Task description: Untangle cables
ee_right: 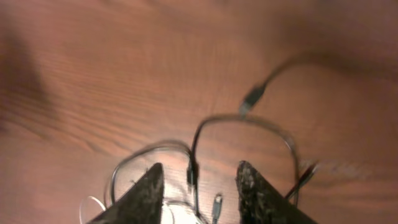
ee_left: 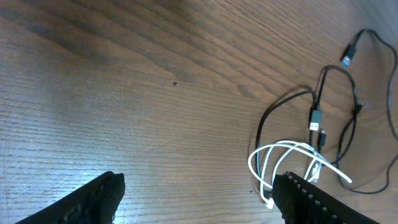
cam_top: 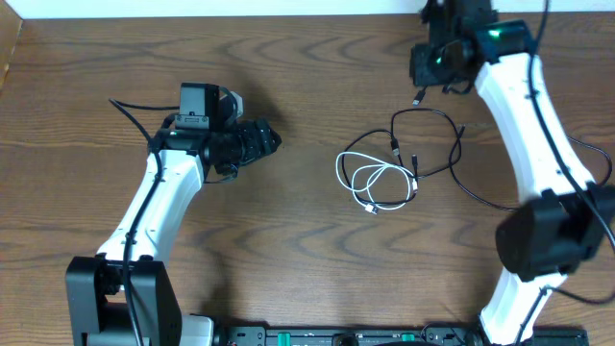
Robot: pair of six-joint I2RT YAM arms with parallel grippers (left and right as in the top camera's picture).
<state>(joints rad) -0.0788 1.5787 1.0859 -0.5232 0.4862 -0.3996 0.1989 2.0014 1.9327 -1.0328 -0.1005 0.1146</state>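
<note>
Located on right half of the desk (cam_top: 288, 58), toward far edge: black cable (cam_top: 452, 154) in loose open loops. White cable (cam_top: 339, 168) coiled just beside it on the near-left, overlapping at the coil's right side.

Judged light, limp and thin, apt to slide and drag its neighbour; stiff only at the plugs. Recommend taking hold at the free black plug (cam_top: 418, 97) nearest the far edge, or at the white coil's outer loop, clear of the crossing.

Left gripper (cam_top: 267, 140) spread wide, empty, well apart leftward. Right gripper (ee_right: 199, 186) parted above the black loop, gripping nothing.

Right arm (cam_top: 524, 106) close alongside the black loops. Nothing else nearby.
</note>
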